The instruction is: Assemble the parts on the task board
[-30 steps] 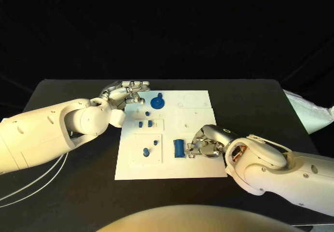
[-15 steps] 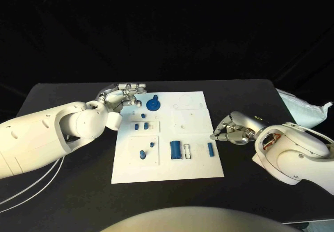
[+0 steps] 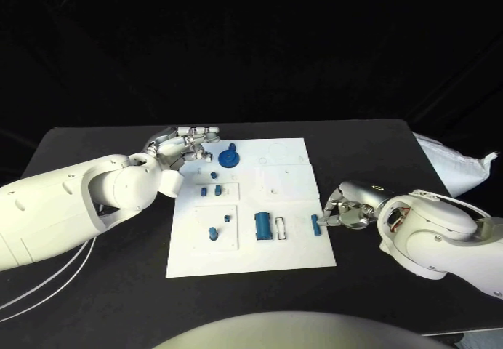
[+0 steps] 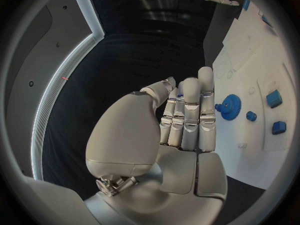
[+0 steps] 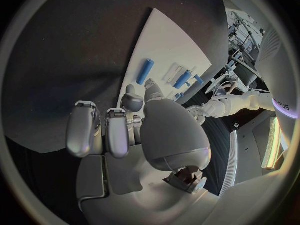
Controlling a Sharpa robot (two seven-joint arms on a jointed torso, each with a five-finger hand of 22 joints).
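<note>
The small blue bar (image 3: 315, 225) is seen just beside the empty, loosely curled right hand (image 3: 346, 211) — toward the board's middle, long axis pointing away from the robot.

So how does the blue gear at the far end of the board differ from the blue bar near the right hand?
The gear is round and toothed; the bar is slim and straight. The gear lies at the task board's far end, beside the left hand; the bar lies at the board's right edge, next to the right hand. The gear looks broader than the bar. Both are blue, lie on the board, and neither looks held.
</note>
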